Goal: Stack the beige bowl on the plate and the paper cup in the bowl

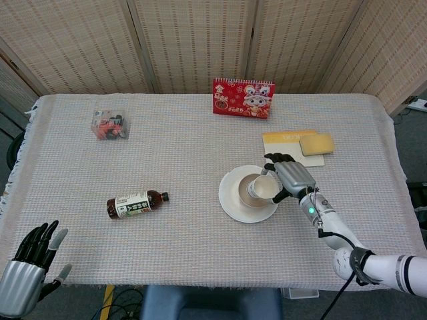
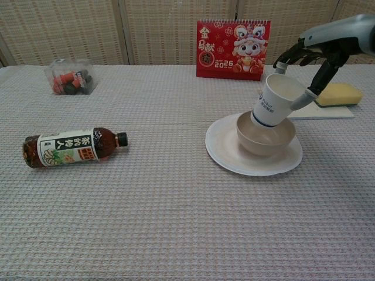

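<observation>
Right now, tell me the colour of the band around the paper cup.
Dark blue band on the paper cup, clearest in chest view.

Bowl (image 2: 265, 135) on plate (image 2: 225, 153), tilted cup (image 2: 274, 103) above it, bottle (image 2: 69, 146) far left.
</observation>
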`<act>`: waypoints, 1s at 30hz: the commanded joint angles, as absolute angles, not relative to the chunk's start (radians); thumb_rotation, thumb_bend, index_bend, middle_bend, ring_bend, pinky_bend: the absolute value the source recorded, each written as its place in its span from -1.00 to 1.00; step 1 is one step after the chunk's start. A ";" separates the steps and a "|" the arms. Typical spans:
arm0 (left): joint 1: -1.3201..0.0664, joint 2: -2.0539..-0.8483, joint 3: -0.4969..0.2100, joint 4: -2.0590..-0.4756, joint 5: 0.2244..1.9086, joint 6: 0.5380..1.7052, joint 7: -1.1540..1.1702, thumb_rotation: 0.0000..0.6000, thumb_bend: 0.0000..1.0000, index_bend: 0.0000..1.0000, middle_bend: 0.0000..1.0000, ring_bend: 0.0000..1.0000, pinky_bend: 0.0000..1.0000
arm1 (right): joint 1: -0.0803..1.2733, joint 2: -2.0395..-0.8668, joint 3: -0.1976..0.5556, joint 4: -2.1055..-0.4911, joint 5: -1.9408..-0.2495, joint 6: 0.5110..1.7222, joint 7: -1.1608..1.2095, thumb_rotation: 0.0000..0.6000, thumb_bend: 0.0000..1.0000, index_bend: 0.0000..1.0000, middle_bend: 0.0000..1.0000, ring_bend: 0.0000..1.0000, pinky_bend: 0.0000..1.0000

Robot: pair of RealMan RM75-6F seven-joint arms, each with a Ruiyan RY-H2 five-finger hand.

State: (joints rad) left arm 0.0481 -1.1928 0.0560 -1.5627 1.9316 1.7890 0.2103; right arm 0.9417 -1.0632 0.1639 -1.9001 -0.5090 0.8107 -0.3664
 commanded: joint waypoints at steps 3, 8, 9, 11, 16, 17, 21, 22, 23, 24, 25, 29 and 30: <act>0.049 -1.189 0.057 -1.562 1.935 1.795 0.203 1.00 -0.37 -0.95 -1.00 -1.00 -0.69 | 1.066 -1.097 0.139 -1.902 -0.328 0.847 -0.488 1.00 -0.62 -0.13 -0.87 -1.00 -1.00; 0.055 -1.181 0.055 -1.561 1.934 1.818 0.185 1.00 -0.37 -0.95 -1.00 -1.00 -0.69 | 1.138 -1.123 0.107 -1.916 -0.226 0.890 -0.576 1.00 -0.61 -0.13 -0.87 -1.00 -1.00; 0.057 -1.180 0.054 -1.560 1.935 1.822 0.183 1.00 -0.37 -0.95 -1.00 -1.00 -0.69 | 1.147 -1.124 0.102 -1.920 -0.208 0.895 -0.588 1.00 -0.60 -0.13 -0.87 -1.00 -1.00; 0.058 -1.179 0.055 -1.559 1.938 1.827 0.181 1.00 -0.37 -0.95 -1.00 -1.00 -0.69 | 1.162 -1.122 0.094 -1.924 -0.175 0.899 -0.603 1.00 -0.60 -0.13 -0.87 -1.00 -1.00; 0.057 -1.183 0.056 -1.560 1.941 1.820 0.189 1.00 -0.37 -0.95 -1.00 -1.00 -0.69 | 1.177 -1.124 0.074 -1.908 -0.142 0.899 -0.623 1.00 -0.60 -0.13 -0.87 -1.00 -1.00; 0.057 -1.183 0.056 -1.560 1.941 1.819 0.191 1.00 -0.37 -0.95 -1.00 -1.00 -0.69 | 1.178 -1.127 0.071 -1.903 -0.139 0.899 -0.624 1.00 -0.60 -0.13 -0.87 -1.00 -1.00; 0.057 -1.183 0.055 -1.560 1.939 1.817 0.191 1.00 -0.37 -0.95 -1.00 -1.00 -0.69 | 1.177 -1.139 0.068 -1.877 -0.139 0.892 -0.615 1.00 -0.60 -0.13 -0.87 -1.00 -1.00; 0.057 -1.183 0.056 -1.560 1.939 1.817 0.190 1.00 -0.37 -0.95 -1.00 -1.00 -0.69 | 1.176 -1.144 0.067 -1.869 -0.143 0.891 -0.613 1.00 -0.60 -0.13 -0.87 -1.00 -1.00; 0.057 -1.183 0.055 -1.560 1.938 1.817 0.190 1.00 -0.37 -0.95 -1.00 -1.00 -0.69 | 1.176 -1.148 0.066 -1.863 -0.144 0.890 -0.612 1.00 -0.60 -0.13 -0.87 -1.00 -1.00; 0.057 -1.182 0.055 -1.560 1.938 1.817 0.189 1.00 -0.37 -0.95 -1.00 -1.00 -0.69 | 1.176 -1.152 0.066 -1.857 -0.143 0.888 -0.611 1.00 -0.60 -0.13 -0.87 -1.00 -1.00; 0.057 -1.182 0.056 -1.560 1.939 1.817 0.187 1.00 -0.37 -0.95 -1.00 -1.00 -0.69 | 1.177 -1.158 0.065 -1.849 -0.140 0.885 -0.610 1.00 -0.60 -0.13 -0.87 -1.00 -1.00; 0.059 -1.179 0.055 -1.560 1.938 1.823 0.182 1.00 -0.37 -0.95 -1.00 -1.00 -0.69 | 1.183 -1.178 0.058 -1.828 -0.129 0.883 -0.617 1.00 -0.60 -0.13 -0.87 -1.00 -1.00; 0.059 -1.179 0.054 -1.559 1.937 1.824 0.181 1.00 -0.37 -0.95 -1.00 -1.00 -0.69 | 1.185 -1.182 0.058 -1.824 -0.125 0.882 -0.618 1.00 -0.60 -0.13 -0.87 -1.00 -1.00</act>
State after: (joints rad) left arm 0.0592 -1.1791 0.0546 -1.5595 1.9376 1.8239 0.1809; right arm 1.1831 -1.1787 0.0589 -1.8269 -0.1279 0.8831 -0.6163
